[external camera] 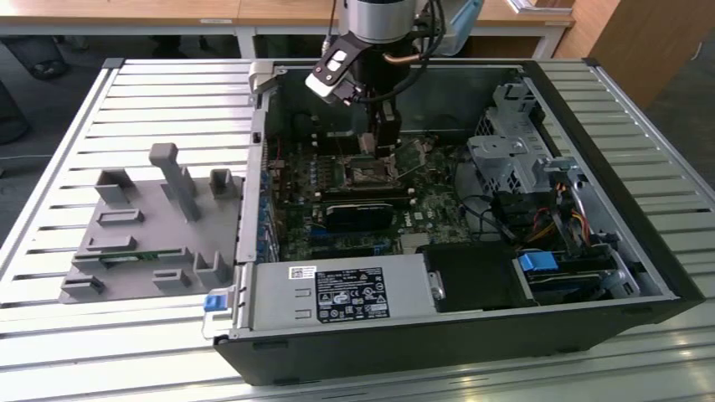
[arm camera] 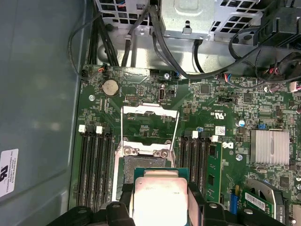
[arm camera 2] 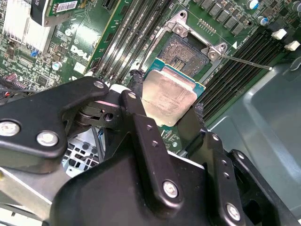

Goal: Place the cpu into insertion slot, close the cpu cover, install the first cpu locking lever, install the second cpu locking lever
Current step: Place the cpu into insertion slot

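Exterior view: open computer case (external camera: 447, 356) on slatted table (external camera: 146, 84); gripper (external camera: 380, 138) lowered inside, just above the insertion slot (external camera: 371, 174).
Second wrist view: gripper clamped on the cpu (arm camera 2: 168, 96), held tilted near the uncovered slot.
First wrist view: cpu between the fingers; cpu cover (arm camera: 150, 111) swung open beyond the slot.
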